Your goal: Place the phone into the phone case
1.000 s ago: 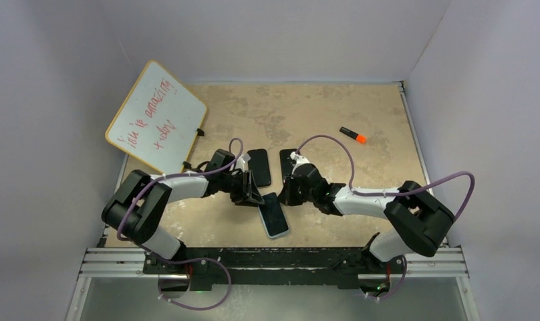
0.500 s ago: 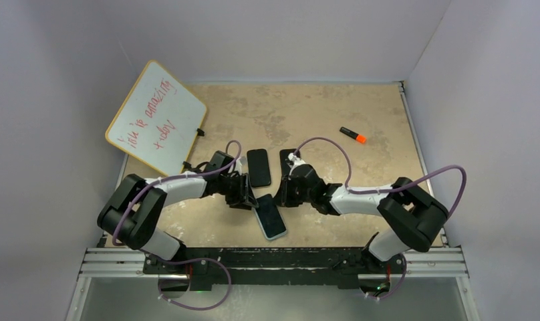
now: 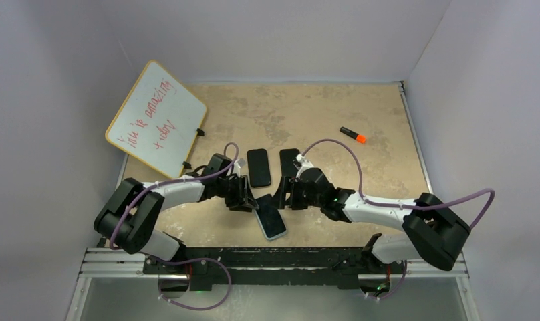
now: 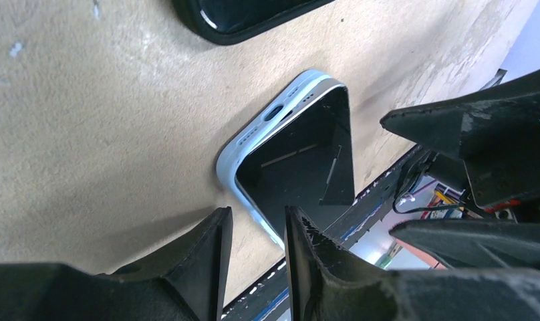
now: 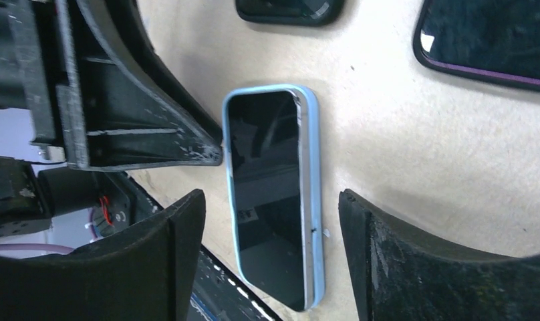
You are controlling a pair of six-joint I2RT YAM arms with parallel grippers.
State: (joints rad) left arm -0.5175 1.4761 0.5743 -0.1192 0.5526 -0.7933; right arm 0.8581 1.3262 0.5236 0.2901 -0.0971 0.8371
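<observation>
Lab cell, white walls [image 3: 287, 40], alu rail [image 3: 428, 265], whiteboard [image 3: 156, 117]

Phone case [image 5: 312, 200] was light blue, phone [image 5: 267, 200] black. Surface [image 3: 307, 114] was mottled tan. Marker [image 3: 353, 135] orange-black. Whiteboard [image 3: 157, 117] white, yellow frame, red writing.

**Top view of the desk.** A mottled beige desk [image 3: 321, 114] is enclosed by pale walls. At 10 o'clock, a wood-framed whiteboard [image 3: 157, 117] stands tilted against the left wall and carries red handwriting. A small black clip [image 3: 200, 132] sits on its right edge. At 2 o'clock, well apart from the whiteboard, a black marker with an orange cap [image 3: 353, 135] lies flat. At 6 o'clock, a metal rail [image 3: 281, 261] borders the desk.
</observation>
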